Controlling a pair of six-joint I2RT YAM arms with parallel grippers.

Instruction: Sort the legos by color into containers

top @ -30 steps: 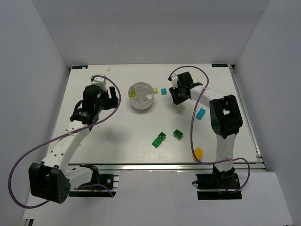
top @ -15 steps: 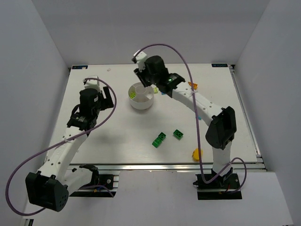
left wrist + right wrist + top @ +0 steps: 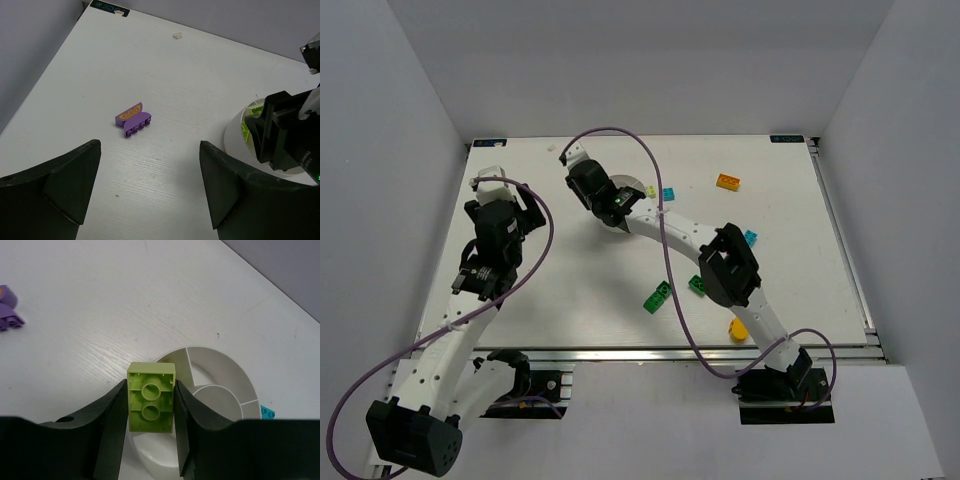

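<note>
My right gripper (image 3: 603,205) (image 3: 151,407) is shut on a lime brick (image 3: 151,397), held underside up above the near-left rim of the round white divided dish (image 3: 225,365) (image 3: 632,186). My left gripper (image 3: 515,205) (image 3: 150,185) is open and empty above the table, left of the dish (image 3: 234,136). A purple brick (image 3: 133,119) (image 3: 7,315) lies on the table ahead of the left gripper. A lime brick (image 3: 245,131) lies in a dish section. The right gripper (image 3: 285,130) hides most of the dish in the top and left wrist views.
Loose on the table are a cyan brick (image 3: 668,194) (image 3: 266,413) right of the dish, an orange brick (image 3: 727,181), another cyan brick (image 3: 750,237), three green bricks (image 3: 658,296) (image 3: 698,284) and a yellow piece (image 3: 740,328) near the front edge.
My right arm has swung left from beside the cyan brick to over the dish. My left arm has drawn back to the left, away from the dish.
</note>
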